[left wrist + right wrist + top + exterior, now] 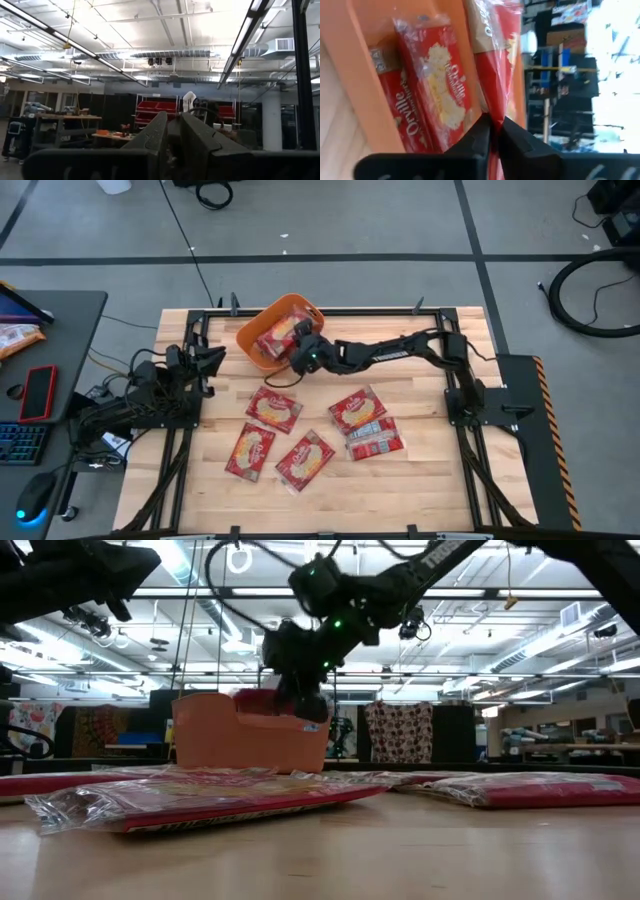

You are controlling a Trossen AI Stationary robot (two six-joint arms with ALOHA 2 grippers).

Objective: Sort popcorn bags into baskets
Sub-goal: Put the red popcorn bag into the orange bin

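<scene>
The orange basket [272, 318] stands at the table's far edge, left of the middle, and also shows in the low view [250, 740]. Two popcorn bags lie flat inside it. My right gripper [302, 346] reaches over the basket's right rim and is shut on another popcorn bag [492, 60]. Several more bags lie flat on the table, among them one [273, 408], one [250, 450] and one [357, 410]. My left gripper [214, 358] rests shut and empty at the table's left edge. My right gripper pinches the red popcorn bag by its near edge [494, 114] between its two fingers. The fingers come slanting down from the table's right. The bag reaches forward from the fingers into the basket, turned on edge, beside the bags that lie flat there.
A dark desk at the left carries a slim red phone [38, 392], a keyboard [20, 442] and a mouse [36, 498]. Black frame rails [180, 470] run along the table's left and right sides. Bare wood [420, 480] shows near the front right.
</scene>
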